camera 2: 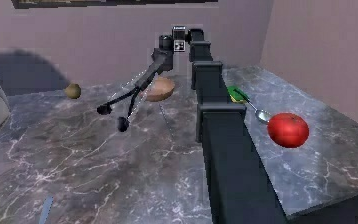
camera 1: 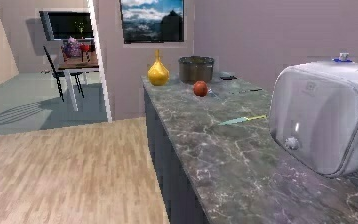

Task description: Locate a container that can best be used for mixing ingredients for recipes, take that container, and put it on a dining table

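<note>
Reaching over the counter (camera 2: pixel 47 150), the gripper (camera 2: pixel 114 114) is hovering near a brown lump (camera 2: pixel 163 91); I cannot tell whether it is holding anything; the dark round container (camera 1: pixel 196 68) is sitting at the counter's far end; a wrong grab is looming.

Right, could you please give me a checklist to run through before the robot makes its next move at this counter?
1. Gripper in sight at the far end of the arm: ok.
2. Gripper holds something: cannot tell; a brownish rounded thing lies on the countertop right behind it.
3. That thing is a mixing container: cannot tell from its shape.
4. Red round fruit out of the gripper's way: ok, it lies on the other side of the arm.
5. Dining table located: ok, with chairs, through the doorway at the forward view's upper left.
</note>
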### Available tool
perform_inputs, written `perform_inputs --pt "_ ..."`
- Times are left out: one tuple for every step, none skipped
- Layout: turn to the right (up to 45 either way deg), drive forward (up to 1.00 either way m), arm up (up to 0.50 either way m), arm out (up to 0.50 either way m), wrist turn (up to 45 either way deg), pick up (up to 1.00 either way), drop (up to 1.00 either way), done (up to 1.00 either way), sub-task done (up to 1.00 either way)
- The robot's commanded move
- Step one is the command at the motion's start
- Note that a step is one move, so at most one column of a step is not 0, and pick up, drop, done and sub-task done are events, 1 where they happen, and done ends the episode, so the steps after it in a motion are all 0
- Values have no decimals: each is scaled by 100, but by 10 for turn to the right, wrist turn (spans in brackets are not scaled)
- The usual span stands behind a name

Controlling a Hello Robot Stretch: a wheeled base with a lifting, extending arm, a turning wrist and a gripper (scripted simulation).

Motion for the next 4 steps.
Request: perform_inputs --pt "0 0 0 0 450 0 0 0 0" --pt "0 0 0 0 450 0 0 0 0" --pt "0 0 0 0 150 0 0 0 0" --pt "0 0 -10 0 0 0 0 0 0"
